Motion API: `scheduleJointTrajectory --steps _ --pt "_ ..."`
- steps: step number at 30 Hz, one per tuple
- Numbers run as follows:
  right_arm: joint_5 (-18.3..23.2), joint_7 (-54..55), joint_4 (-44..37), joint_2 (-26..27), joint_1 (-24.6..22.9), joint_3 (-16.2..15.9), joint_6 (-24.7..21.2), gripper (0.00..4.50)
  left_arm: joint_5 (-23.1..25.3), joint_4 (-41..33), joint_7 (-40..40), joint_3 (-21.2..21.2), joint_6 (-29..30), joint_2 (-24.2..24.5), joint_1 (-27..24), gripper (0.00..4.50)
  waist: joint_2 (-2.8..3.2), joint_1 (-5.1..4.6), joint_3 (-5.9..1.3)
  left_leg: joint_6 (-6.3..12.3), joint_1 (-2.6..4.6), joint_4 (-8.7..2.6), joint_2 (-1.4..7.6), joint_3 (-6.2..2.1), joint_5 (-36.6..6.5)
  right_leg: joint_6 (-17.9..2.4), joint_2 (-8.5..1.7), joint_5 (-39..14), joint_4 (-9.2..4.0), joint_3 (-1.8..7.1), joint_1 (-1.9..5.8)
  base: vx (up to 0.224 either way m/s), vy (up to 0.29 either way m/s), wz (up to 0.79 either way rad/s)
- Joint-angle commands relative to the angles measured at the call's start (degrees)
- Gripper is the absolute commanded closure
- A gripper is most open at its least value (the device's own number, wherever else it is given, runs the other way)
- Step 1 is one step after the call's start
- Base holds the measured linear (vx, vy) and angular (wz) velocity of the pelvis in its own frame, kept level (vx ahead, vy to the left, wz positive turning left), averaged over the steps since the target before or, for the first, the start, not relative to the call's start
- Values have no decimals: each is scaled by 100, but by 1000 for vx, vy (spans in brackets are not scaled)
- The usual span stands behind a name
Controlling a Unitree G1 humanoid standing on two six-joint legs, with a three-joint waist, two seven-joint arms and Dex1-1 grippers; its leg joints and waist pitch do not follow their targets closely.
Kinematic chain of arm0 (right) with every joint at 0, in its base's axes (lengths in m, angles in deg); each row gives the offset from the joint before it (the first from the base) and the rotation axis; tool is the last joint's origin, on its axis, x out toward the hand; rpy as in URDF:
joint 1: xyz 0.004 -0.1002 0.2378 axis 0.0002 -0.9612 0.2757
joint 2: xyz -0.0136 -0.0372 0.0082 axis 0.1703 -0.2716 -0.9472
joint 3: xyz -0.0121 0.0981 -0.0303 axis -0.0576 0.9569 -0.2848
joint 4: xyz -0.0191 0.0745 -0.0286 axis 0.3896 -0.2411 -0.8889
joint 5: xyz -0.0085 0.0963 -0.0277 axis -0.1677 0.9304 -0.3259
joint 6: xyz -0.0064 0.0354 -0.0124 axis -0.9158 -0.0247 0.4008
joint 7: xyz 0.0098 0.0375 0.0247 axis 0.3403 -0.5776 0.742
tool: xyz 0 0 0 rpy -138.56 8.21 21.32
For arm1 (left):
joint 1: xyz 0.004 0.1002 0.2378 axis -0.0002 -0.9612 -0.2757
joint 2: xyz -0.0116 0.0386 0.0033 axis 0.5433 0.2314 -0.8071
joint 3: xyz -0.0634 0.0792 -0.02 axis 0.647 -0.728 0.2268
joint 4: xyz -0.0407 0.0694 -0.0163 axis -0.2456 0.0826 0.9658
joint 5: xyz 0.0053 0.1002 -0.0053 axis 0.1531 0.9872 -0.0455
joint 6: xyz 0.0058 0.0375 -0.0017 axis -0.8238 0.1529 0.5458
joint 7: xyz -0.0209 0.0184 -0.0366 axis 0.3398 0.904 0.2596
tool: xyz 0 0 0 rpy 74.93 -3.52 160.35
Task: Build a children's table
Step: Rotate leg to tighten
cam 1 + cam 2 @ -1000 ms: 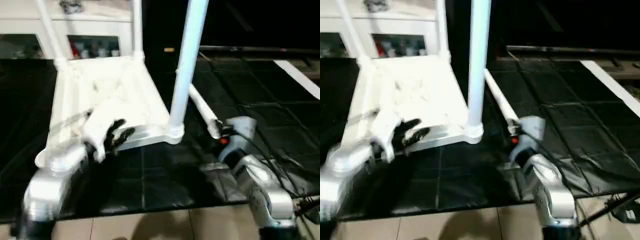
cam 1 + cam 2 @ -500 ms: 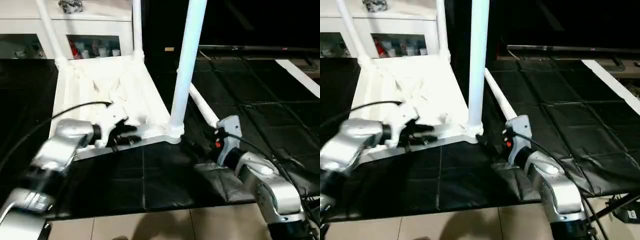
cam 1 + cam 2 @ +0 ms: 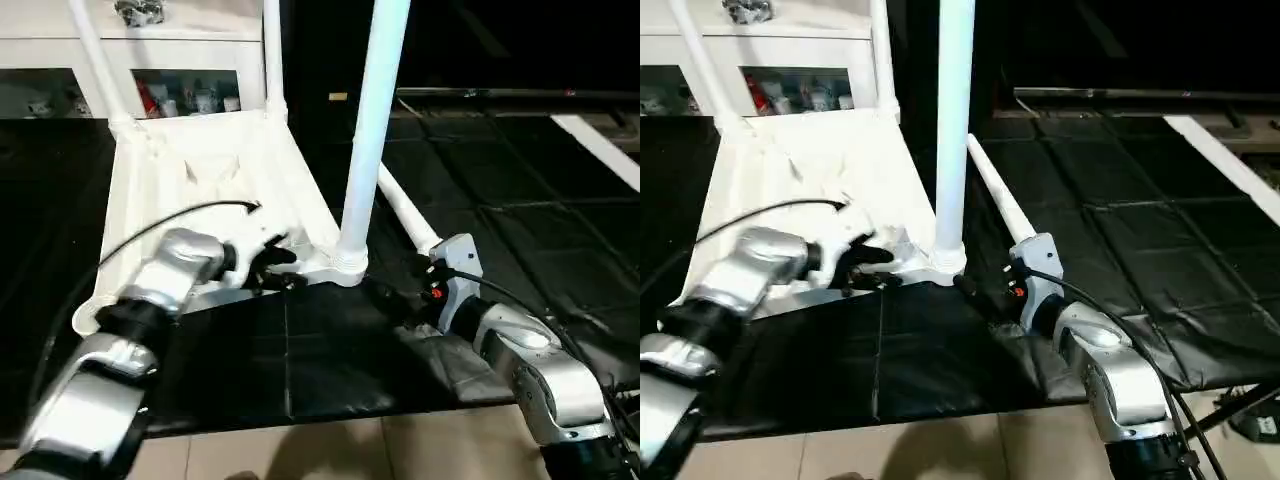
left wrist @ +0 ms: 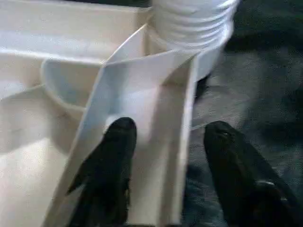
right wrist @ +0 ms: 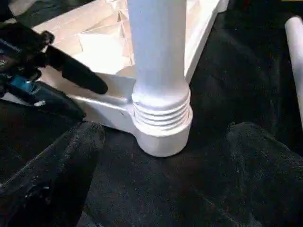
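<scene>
The children's table lies upside down: its white ribbed top [image 3: 200, 170] rests on the black mat with three legs standing in corner sockets. The near right leg [image 3: 375, 120] rises from its ringed socket [image 5: 161, 125]. A loose leg [image 3: 405, 215] lies on the mat to the right. My left gripper [image 4: 170, 130] is open at the top's near rim, just left of that socket, one finger [image 4: 118, 142] inside the rim wall and the other [image 4: 222, 142] outside it. My right gripper [image 5: 165, 135] stands wide open, low over the mat, pointing at the socket from the right and holding nothing.
A white cabinet [image 3: 150, 60] with glass doors stands behind the table. The black mat [image 3: 500, 180] spreads to the right, with a white strip [image 3: 600, 145] at its far right. Tiled floor [image 3: 330, 450] runs along the front edge.
My left arm has swung right along the near rim toward the near right socket, and its fingers have spread wider. My right gripper has crept slightly closer to the socket, still wide open.
</scene>
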Motion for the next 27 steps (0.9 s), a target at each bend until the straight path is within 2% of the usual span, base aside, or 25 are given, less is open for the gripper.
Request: scheduleJointTrajectory --steps 1,2,3,4,8,15,20,22,27 --pt "-12 -16 -133 -58 -98 19 33 0 105 295 119 -10 -131 -44 188 226 87 33 -408 125 124 -344 358 -177 -694 -1450 -608 707 -363 337 297 0 0 0" --pt "-12 -16 -133 -58 -98 19 33 0 105 295 119 -10 -131 -44 188 241 72 35 -406 158 120 -343 359 -176 -676 -1463 -612 710 -371 337 302 0 0 0" --pt "-31 -20 -162 -60 -159 25 62 0 107 454 130 19 -186 -75 251 241 103 35 -399 168 129 -346 369 -175 -714 -1479 -604 679 -382 333 282 0 0 0" --pt "-31 -20 -162 -60 -159 25 62 0 107 454 130 19 -186 -75 251 261 98 40 -398 167 131 -348 374 -178 -738 -1487 -608 653 -380 333 285 0 0 0" --pt "-47 -28 -195 -71 -254 37 125 0 119 731 55 82 -314 -120 350 293 121 43 -373 126 138 -368 382 -181 -945 -1489 -620 283 -421 335 282 0 0 0" --pt "-30 -49 -107 -57 -281 26 190 0 98 1202 -49 180 -666 -182 503 352 113 48 -361 80 139 -387 383 -184 -1082 -1444 -634 7 -451 342 270 0 0 0" --pt "-62 -74 -44 -47 -308 3 274 0 78 1308 -217 193 -781 -192 529 401 114 50 -361 96 138 -391 386 -184 -1103 -1450 -638 -17 -453 342 263 0 0 0" --pt "-72 -85 -13 -46 -313 -8 301 0 59 1314 -310 206 -835 -197 514 405 102 54 -366 117 138 -390 392 -183 -1064 -1458 -639 39 -448 343 261 0 0 0" --pt "-109 -118 141 -42 -264 -44 386 0 169 1419 -405 165 -1214 -188 509 444 105 57 -375 187 124 -380 390 -186 -934 -1481 -642 265 -427 336 270 0 0 0"
